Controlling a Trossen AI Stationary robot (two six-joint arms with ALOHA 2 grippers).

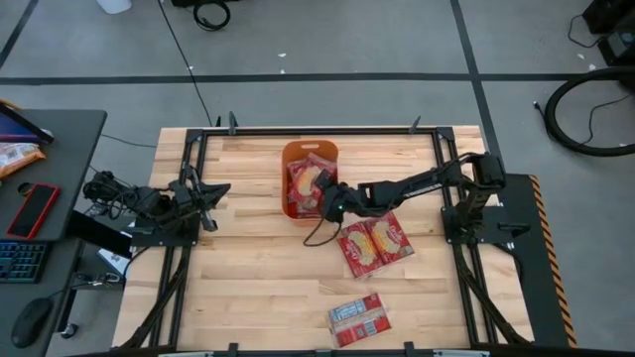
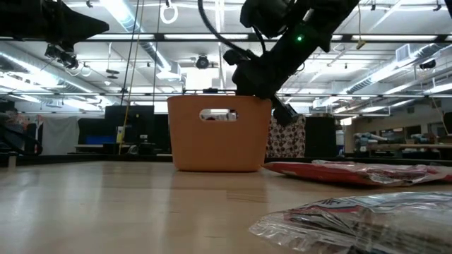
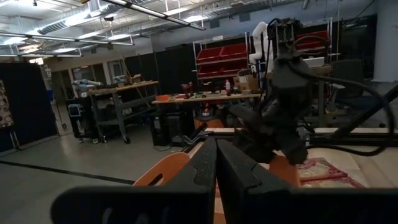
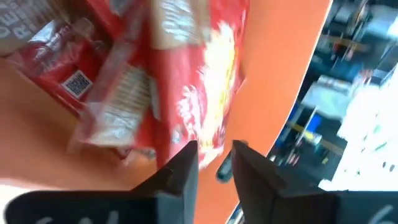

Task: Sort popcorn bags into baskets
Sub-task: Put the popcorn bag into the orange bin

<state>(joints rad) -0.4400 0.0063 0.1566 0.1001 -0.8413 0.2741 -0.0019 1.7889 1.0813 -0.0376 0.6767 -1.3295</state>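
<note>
The orange basket (image 1: 310,151) (image 2: 219,144) stands at the far middle of the table with several red popcorn bags (image 1: 306,178) inside. My right gripper (image 1: 325,196) (image 4: 215,163) hangs over the basket's near right corner, open. Its fingertips are just short of a red bag (image 4: 199,81) that leans on the orange wall (image 4: 280,68). Two more bags (image 1: 375,241) lie flat side by side on the table right of the middle. Another bag (image 1: 357,319) lies label side up near the near edge. My left gripper (image 1: 213,190) (image 3: 216,152) is shut and waits at the left side.
The right arm's dark cable (image 1: 319,233) loops in the air just near the basket. A side desk at the left holds a red phone (image 1: 34,208), a keyboard and a mouse. Bare wood lies between the left arm and the basket.
</note>
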